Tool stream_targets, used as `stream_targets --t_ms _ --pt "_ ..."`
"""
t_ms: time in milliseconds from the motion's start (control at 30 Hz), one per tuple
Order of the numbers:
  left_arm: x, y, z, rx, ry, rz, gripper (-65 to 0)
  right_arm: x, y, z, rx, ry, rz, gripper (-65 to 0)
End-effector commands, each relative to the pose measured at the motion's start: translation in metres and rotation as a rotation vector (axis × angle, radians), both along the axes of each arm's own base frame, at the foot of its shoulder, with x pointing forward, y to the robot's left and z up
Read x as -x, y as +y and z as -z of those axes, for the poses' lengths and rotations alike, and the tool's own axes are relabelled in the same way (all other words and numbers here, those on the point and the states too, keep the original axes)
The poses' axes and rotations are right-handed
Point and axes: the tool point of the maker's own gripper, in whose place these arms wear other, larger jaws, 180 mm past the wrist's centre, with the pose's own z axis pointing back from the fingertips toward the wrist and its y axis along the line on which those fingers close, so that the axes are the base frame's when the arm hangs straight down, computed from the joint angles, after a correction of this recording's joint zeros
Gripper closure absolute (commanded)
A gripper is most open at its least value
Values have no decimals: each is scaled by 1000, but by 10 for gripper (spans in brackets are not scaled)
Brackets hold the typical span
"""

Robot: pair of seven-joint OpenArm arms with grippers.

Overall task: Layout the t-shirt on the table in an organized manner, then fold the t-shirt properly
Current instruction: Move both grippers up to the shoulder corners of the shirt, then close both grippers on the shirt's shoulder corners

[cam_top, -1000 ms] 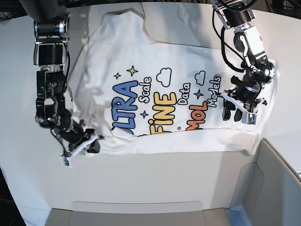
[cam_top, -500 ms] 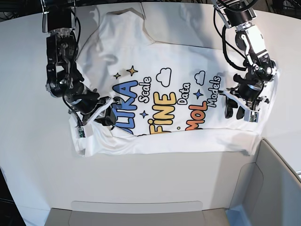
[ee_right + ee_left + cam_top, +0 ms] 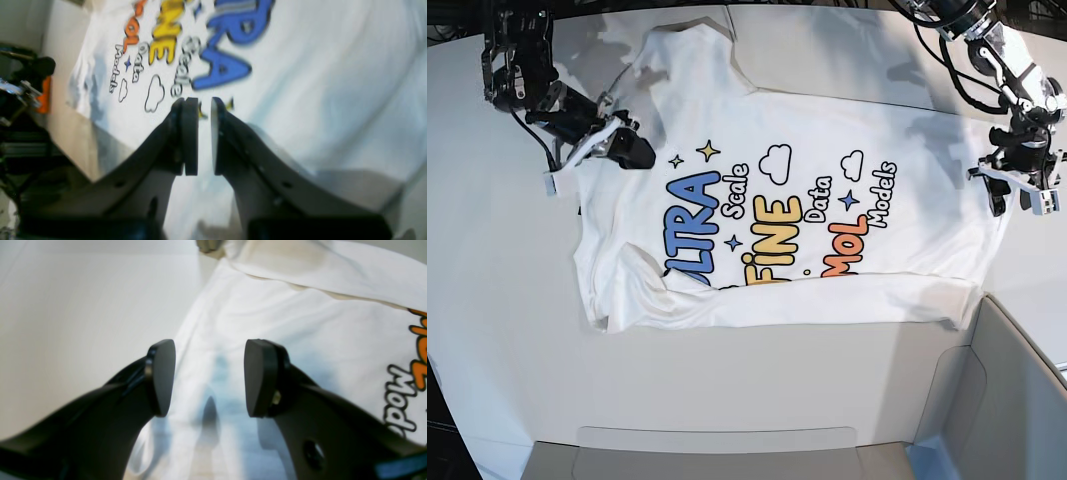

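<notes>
Base view: the t-shirt (image 3: 827,150) lies print-up on the desk (image 3: 487,350); left gripper (image 3: 1017,195) at 3 o'clock gapes empty, right gripper (image 3: 592,150) at 10 o'clock nearly closed, empty.

A grey-white plastic bin (image 3: 1017,400) sits at the near right corner, its pale rim (image 3: 717,438) running along the front edge.

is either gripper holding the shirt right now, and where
Nothing is held. The left gripper is open above the t-shirt; the right gripper has a narrow empty gap.
</notes>
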Motion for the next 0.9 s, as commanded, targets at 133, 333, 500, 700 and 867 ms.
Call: stream_targets --t_ms 133,333,500,700,867 --pt "1 2 -6 -15 -22 8 -336 30 -13 0 -47 65 13 -78" --pt "2 0 -3 -8 -15 8 -336 68 -10 3 -27 138 0 -78" --pt "2 0 -3 -8 -15 8 -336 88 -27 17 8 276 115 -79" --pt "2 0 -3 -8 -15 8 -336 98 -42 24 31 330 169 -78" --pt "2 -1 -3 -6 -15 8 -336 97 -34 23 -4 327 190 -78"
